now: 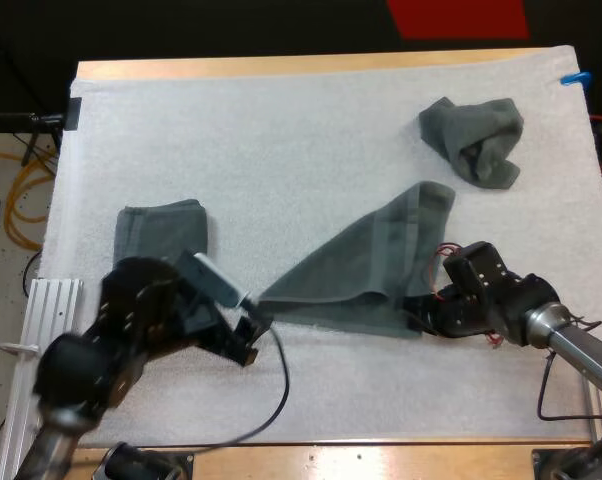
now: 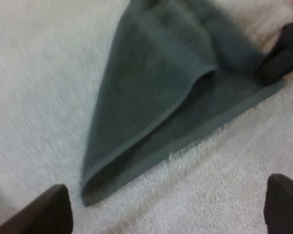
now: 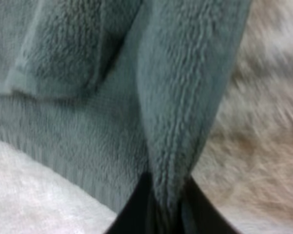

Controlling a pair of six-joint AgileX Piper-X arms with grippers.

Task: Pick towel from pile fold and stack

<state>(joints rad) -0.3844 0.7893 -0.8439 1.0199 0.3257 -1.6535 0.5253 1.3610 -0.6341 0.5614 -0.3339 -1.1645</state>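
While the right gripper (image 3: 164, 207) clamps the towel (image 1: 366, 265) edge, the left gripper (image 2: 168, 207) — fingers apart — sits clear.

Table (image 1: 311, 66): wooden, rim bare at far side
Mat (image 1: 281, 140): white, covering it
Floor (image 1: 1, 275): pale, speckled, yellow cable (image 1: 13, 205) lying there

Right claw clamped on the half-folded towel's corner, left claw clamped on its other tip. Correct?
No. The right claw is clamped on the towel, but the left claw is open, fingers apart and clear of the tip. The left wrist view shows it.
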